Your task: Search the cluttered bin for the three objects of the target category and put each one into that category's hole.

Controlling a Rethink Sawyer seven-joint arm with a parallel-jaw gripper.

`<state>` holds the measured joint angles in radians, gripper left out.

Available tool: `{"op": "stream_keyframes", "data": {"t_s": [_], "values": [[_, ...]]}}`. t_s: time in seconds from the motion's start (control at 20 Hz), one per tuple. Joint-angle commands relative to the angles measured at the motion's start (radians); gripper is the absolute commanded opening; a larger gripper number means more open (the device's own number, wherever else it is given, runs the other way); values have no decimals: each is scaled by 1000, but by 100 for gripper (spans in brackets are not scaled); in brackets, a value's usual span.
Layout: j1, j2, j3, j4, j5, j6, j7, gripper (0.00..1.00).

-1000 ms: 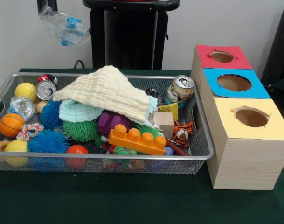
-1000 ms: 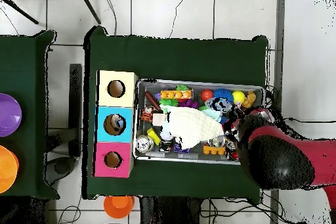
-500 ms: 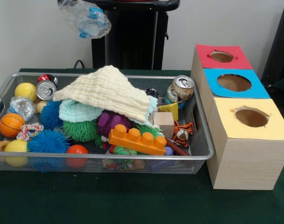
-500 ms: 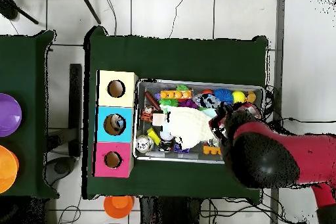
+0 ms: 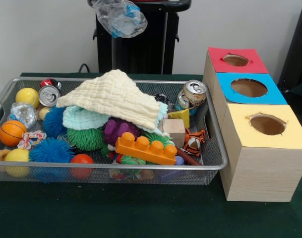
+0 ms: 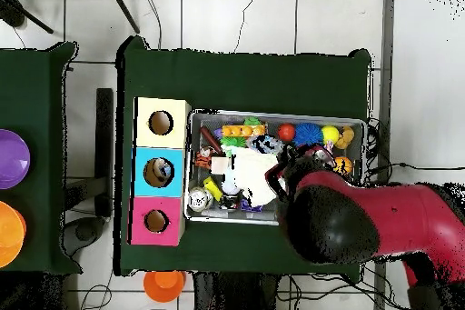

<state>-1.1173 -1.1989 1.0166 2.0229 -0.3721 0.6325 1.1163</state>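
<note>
A see-through crumpled plastic bottle (image 5: pixel 120 18) with blue bits hangs in the air at the top of the front view, above the back of the wire mesh bin (image 5: pixel 116 168). It is held from above; my gripper is past the top edge there and hidden under my red arm (image 6: pixel 338 220) in the overhead view. A second crumpled clear bottle (image 5: pixel 23 113) lies at the bin's left end. The red-surrounded hole (image 5: pixel 235 60) tops the farthest wooden box, to the right of the bin; it also shows in the overhead view (image 6: pixel 156 221).
A cream cloth (image 5: pixel 113 96) covers the middle of the bin. Two drink cans (image 5: pixel 49 94) (image 5: pixel 192 94), balls, spiky toys and an orange brick (image 5: pixel 146 148) lie in it. The blue hole (image 5: pixel 249 88) and yellow hole (image 5: pixel 267 125) sit nearer than the red one.
The held bottle has moved right and a little up in the front view. In the overhead view my arm has swung left, over more of the bin.
</note>
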Motion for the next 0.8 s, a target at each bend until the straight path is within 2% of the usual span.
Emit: {"op": "stream_keyframes", "data": {"t_s": [0.05, 0.8], "values": [[37, -11, -86, 96, 17, 3, 143, 0], [173, -7, -212, 87, 25, -46, 212, 0]]}}
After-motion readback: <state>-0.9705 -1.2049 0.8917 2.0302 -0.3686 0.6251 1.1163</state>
